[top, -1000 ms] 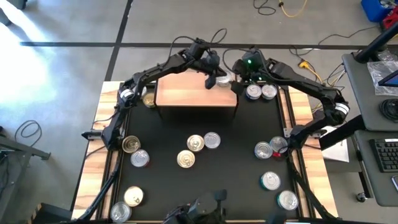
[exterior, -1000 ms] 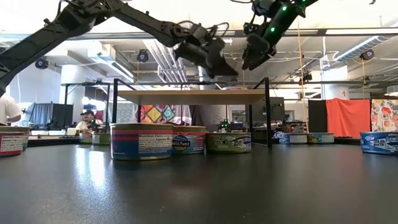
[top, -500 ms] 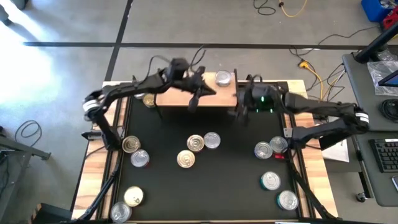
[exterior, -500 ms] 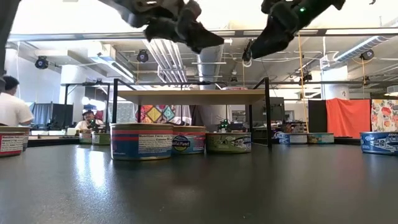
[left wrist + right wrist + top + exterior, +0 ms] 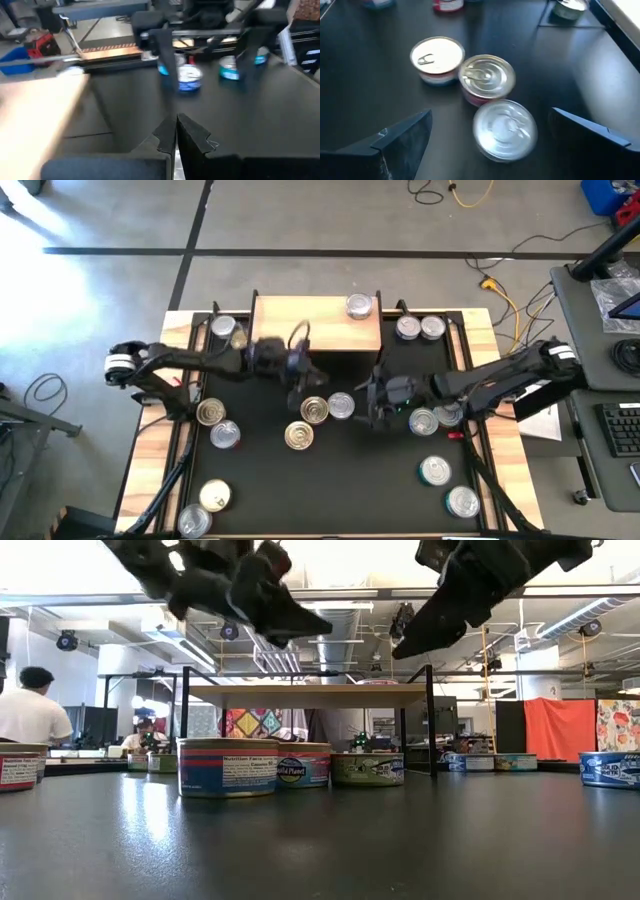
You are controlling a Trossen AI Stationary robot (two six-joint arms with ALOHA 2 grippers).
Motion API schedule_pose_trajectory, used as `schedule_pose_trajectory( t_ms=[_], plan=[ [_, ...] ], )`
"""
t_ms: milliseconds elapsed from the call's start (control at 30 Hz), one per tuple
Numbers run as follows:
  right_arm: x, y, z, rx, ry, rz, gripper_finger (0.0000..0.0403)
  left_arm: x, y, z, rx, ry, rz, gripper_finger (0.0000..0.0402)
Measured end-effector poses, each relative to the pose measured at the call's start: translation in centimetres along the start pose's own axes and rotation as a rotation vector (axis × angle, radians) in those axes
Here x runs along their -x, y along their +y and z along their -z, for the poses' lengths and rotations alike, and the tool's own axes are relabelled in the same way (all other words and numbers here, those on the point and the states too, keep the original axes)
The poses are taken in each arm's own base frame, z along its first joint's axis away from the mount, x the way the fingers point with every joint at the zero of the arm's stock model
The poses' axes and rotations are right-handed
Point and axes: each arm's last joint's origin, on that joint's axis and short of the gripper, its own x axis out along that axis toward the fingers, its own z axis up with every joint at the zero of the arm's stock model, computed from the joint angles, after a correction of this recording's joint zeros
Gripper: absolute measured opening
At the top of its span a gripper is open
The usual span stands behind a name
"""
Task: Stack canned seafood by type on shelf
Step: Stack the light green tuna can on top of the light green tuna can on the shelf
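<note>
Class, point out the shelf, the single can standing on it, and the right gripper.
shelf [image 5: 300,325], high view, bare wood top.
can [image 5: 359,305], high view, silver lid.
right gripper [image 5: 487,137], right wrist view, between its open fingers.

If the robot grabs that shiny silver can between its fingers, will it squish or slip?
Probably no squishing: the silver can looks like stiff metal. Its smooth wall might slip a little. Low and flat, it shouldn't tip. The open right pincer looks wide enough.

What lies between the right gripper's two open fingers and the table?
In the right wrist view, a silver-lidded can sits below the open right gripper, touching a gold-lidded can on the black table.
</note>
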Motion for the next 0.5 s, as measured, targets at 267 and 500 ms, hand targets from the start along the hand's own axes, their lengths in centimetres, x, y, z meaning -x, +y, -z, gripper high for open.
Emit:
schedule_pose_trajectory(
  t_ms=[267,500],
  plan=[
    [-2.1,4.8,1.2,0.06,0.029,0.006,0.0389,1.4,-8.0,0.2,0.094,0.047,0.014,0.0],
    [-2.8,10.0,1.6,0.047,-0.025,-0.125,0.0389,4.1,-13.2,1.2,0.303,0.209,0.102,0.0]
  ],
)
